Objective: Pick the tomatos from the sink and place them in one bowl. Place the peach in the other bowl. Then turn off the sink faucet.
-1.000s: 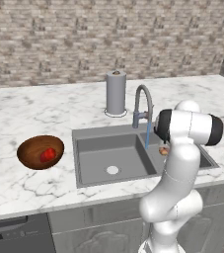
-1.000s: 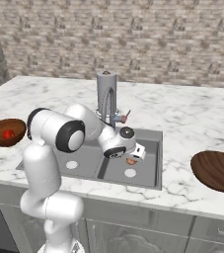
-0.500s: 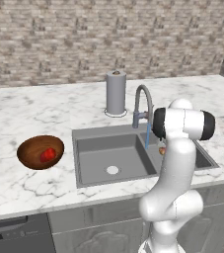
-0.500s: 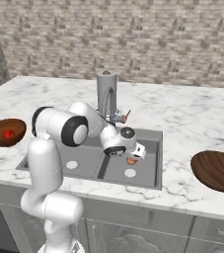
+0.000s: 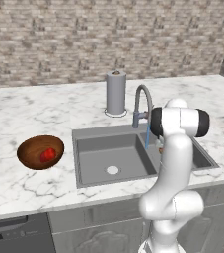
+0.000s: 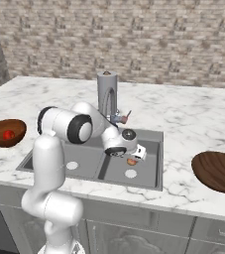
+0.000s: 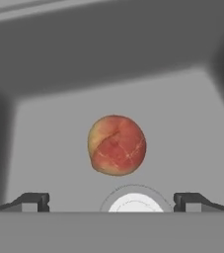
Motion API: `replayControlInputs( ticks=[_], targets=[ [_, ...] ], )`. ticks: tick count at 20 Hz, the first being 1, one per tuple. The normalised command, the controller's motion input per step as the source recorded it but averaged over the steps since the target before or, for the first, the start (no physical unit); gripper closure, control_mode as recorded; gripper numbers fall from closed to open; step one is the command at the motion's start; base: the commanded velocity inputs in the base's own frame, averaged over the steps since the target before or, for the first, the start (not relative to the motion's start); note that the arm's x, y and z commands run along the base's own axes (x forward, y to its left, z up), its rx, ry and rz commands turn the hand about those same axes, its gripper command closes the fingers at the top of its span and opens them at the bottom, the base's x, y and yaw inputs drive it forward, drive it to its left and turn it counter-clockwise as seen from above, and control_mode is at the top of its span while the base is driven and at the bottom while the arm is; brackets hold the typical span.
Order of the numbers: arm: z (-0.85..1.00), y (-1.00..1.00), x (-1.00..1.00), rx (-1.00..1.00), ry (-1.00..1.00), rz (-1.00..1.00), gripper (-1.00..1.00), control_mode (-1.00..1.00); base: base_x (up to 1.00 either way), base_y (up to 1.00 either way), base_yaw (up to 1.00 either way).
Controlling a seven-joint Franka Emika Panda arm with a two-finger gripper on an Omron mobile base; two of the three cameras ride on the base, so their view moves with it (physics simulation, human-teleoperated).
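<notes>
Because the peach (image 7: 116,145) lies on the floor of the sink's (image 6: 151,181) right basin, just past the drain, the hand (image 7: 111,201) hangs above it, fingers spread fully wide and empty, bracketing the fruit for a straight descent.

Colours: grey sink, white marble bench, brown bowls, red and pinkish fruit.

Sink (image 5: 91,153) flat grey, white round drain (image 5: 112,170); faucet (image 5: 142,105) grey metal with thin blue water stream (image 5: 147,138). Bench (image 5: 29,111) white marble, grey veining. Wall (image 5: 84,34) mottled tan-grey-brown brick. Left bowl (image 5: 39,151) reddish-brown wood, bright red tomato (image 5: 47,154) inside; right bowl (image 6: 217,171) dark reddish-brown. Peach (image 7: 116,145) pinkish-red with yellow-tan patch, pale cracks. Upright cylinder (image 5: 116,93) grey. Arm white, dark joints; end effector (image 7: 111,201) tips dark. Cabinets (image 5: 84,227) grey.
</notes>
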Motion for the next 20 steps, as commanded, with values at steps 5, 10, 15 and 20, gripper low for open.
replayControlInputs(
  ticks=[5,10,15,20],
  targets=[
    [-0.13,0.0,0.18,0.0,0.0,0.0,-1.0,-1.0,0.0,0.0,0.0],
    [-0.15,-0.02,0.15,0.0,0.0,0.0,-1.0,-1.0,0.0,0.0,0.0],
    [-0.14,0.0,0.14,0.0,0.0,0.0,-1.0,-1.0,0.0,0.0,0.0],
    [-0.14,0.0,0.19,0.0,0.0,0.0,-1.0,-1.0,0.0,0.0,0.0]
  ],
)
